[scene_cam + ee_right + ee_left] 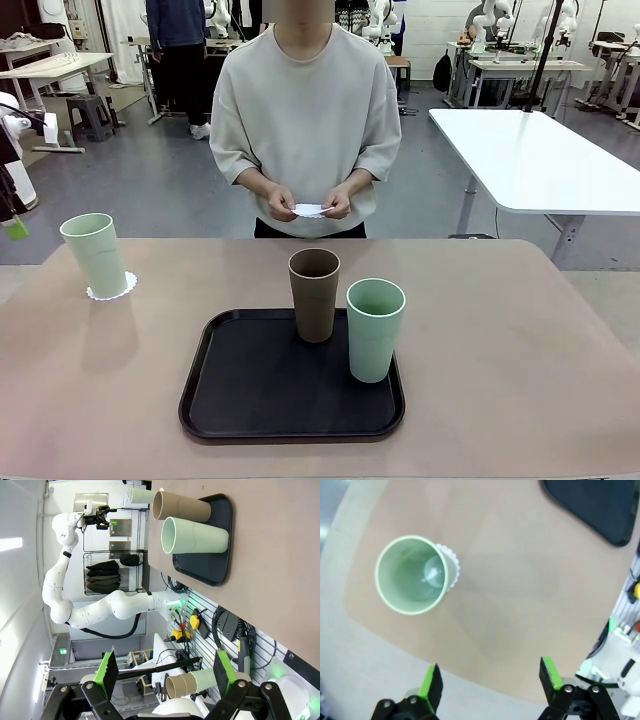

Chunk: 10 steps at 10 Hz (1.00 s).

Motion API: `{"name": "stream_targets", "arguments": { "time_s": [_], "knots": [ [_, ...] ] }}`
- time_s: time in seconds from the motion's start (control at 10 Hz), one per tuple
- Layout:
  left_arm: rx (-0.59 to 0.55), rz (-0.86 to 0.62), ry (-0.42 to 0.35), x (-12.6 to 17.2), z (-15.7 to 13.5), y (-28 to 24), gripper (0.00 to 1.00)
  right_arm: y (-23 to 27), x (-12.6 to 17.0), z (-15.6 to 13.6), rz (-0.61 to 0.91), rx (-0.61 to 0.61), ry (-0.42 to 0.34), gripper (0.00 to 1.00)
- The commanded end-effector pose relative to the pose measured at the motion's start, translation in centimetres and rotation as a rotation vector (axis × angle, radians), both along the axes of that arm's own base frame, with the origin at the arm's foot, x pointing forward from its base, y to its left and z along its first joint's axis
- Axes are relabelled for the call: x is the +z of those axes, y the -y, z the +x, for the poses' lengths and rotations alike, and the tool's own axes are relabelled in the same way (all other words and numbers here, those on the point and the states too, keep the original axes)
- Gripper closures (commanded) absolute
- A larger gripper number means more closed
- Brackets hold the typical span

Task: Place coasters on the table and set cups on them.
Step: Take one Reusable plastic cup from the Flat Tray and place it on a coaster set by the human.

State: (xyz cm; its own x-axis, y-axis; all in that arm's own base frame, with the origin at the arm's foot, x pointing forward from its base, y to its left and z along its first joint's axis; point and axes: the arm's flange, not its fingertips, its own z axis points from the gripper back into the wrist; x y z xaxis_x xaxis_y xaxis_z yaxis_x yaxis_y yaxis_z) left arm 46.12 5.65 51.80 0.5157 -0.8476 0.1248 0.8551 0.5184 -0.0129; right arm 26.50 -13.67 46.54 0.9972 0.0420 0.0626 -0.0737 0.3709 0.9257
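Note:
One pale green cup [95, 255] stands on a white coaster [112, 288] at the table's [520, 350] far left. The brown cup [314, 295] and a second green cup [375, 330] stand on the black tray [240, 400]. The person holds a white coaster [310, 210] in both hands at the far edge. My left gripper [490, 682] hangs open above the table's edge, apart from the green cup [412, 575] and the coaster's [452, 562] scalloped rim. My right gripper [162, 672] is open and empty, off the table, well short of the brown cup [182, 507] and green cup [195, 535].
The tray [220, 540] lies at the table's middle near the robot's side; its corner [595, 505] shows in the left wrist view. My left arm [65, 595] rises beyond the table. A white table [540, 160] stands behind at the right.

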Motion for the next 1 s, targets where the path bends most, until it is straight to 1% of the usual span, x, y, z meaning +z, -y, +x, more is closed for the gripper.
{"name": "stream_targets", "arguments": {
  "time_s": [0.0, 0.2, 0.3, 0.4, 0.5, 0.6, 0.7, 0.8, 0.9],
  "knots": [
    [-0.011, -0.016, -0.003, 0.3, 0.2, -0.1, 0.0, 0.1, 0.0, 0.0, 0.014, 0.0, 0.008, 0.0],
    [-0.001, 0.0, 0.0, 0.0, 0.0, 0.0, 0.0, 0.1, 0.0, 0.0, 0.014, 0.0, 0.008, 0.0],
    [0.166, -0.095, 0.015, -2.2, -2.6, -0.1, 0.0, 0.1, 0.0, 0.0, 0.014, 0.0, 0.008, 0.0],
    [0.281, -0.181, -0.002, -3.6, -5.0, -0.6, 0.0, 0.1, 0.0, 0.0, 0.014, 0.0, 0.008, 0.0],
    [0.402, -0.206, -0.031, -3.3, -4.9, -1.3, 0.0, 0.1, 0.0, 0.0, 0.014, 0.0, 0.008, 0.0],
    [0.51, -0.177, -0.027, -3.6, -6.3, -1.7, 0.0, 0.1, 0.0, 0.0, 0.014, 0.0, 0.008, 0.0],
    [0.564, -0.186, -0.028, -3.6, -7.8, -1.5, 0.0, 0.1, 0.0, 0.0, 0.014, 0.0, 0.008, 0.0],
    [0.609, -0.215, -0.013, -3.4, -9.1, -1.4, 0.0, 0.1, 0.0, 0.0, 0.014, 0.0, 0.008, 0.0],
    [0.617, -0.347, -0.053, -2.3, -9.1, -2.2, 0.0, 0.1, 0.0, 0.0, 0.014, 0.0, 0.008, 0.0]
  ]
}}
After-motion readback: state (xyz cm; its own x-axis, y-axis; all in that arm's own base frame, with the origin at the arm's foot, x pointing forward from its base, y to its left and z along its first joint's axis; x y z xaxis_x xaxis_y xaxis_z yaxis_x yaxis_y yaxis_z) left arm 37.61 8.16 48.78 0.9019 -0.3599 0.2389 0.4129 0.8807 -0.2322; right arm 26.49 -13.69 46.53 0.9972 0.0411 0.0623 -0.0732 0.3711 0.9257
